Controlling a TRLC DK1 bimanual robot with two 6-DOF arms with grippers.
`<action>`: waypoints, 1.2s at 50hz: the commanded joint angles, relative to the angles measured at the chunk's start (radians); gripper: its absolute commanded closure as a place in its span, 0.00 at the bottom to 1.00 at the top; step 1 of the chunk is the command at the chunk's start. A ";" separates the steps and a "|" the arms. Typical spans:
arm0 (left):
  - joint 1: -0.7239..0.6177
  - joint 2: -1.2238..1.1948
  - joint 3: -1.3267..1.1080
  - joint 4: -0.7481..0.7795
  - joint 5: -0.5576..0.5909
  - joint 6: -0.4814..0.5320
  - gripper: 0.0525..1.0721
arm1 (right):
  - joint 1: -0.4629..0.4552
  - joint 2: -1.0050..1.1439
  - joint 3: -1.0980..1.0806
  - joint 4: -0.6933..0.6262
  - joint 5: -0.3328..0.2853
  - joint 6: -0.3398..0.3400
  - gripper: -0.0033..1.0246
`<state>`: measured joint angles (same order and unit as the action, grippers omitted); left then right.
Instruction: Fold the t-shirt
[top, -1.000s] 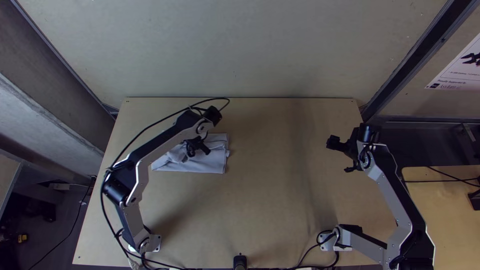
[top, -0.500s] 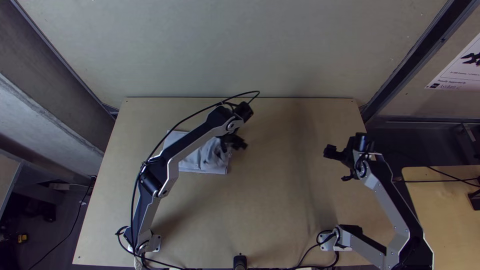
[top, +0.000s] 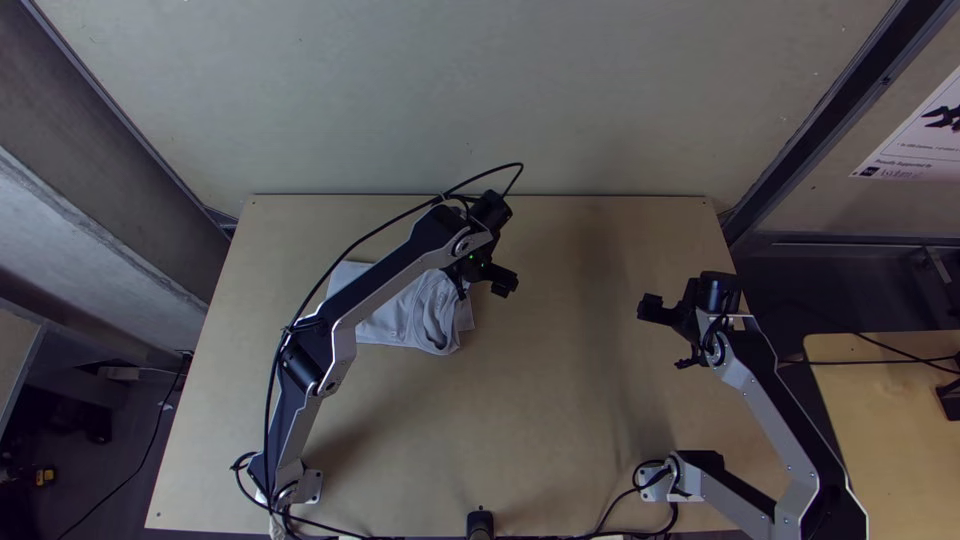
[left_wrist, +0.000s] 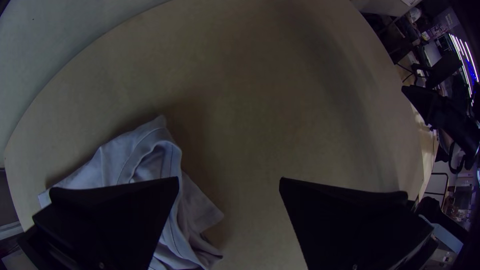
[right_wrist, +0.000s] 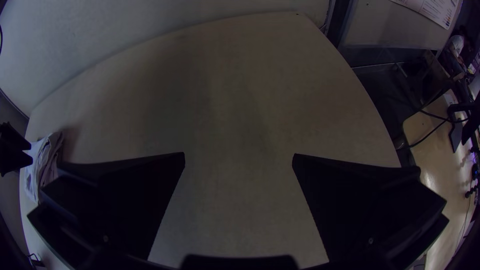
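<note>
Top view: t-shirt (top: 405, 322) folded on table (top: 550, 400) at left, rumpled end beside left gripper (top: 487, 291); this and right gripper (top: 664, 335) both wide apart, empty; best smooth that end lightly before folding further.

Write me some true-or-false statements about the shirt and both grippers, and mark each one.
1. The shirt lies on the left half of the table. True.
2. The left gripper is open. True.
3. The shirt is spread out flat to its full size. False: it lies folded, with a bunched, creased part.
4. The right gripper is shut. False: its fingers stand wide apart.
5. The shirt is nearer the right gripper than the left one. False: it is nearer the left.
6. Neither gripper holds the shirt. True.
</note>
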<state>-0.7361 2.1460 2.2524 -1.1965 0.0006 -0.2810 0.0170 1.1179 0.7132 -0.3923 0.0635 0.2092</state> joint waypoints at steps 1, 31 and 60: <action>0.017 -0.044 -0.008 -0.021 0.012 -0.010 0.04 | -0.005 -0.013 0.038 0.012 0.007 0.009 0.04; 0.287 -0.365 -0.099 -0.012 0.009 0.163 0.04 | -0.054 0.003 0.529 -0.026 -0.001 -0.226 0.04; 0.659 -0.905 -0.491 0.318 0.001 0.378 0.04 | -0.037 -0.127 0.710 0.040 -0.005 -0.218 0.04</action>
<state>-0.0914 1.3636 1.8641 -0.9489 0.0002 0.0471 -0.0265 1.0489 1.4185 -0.3756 0.0620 0.0017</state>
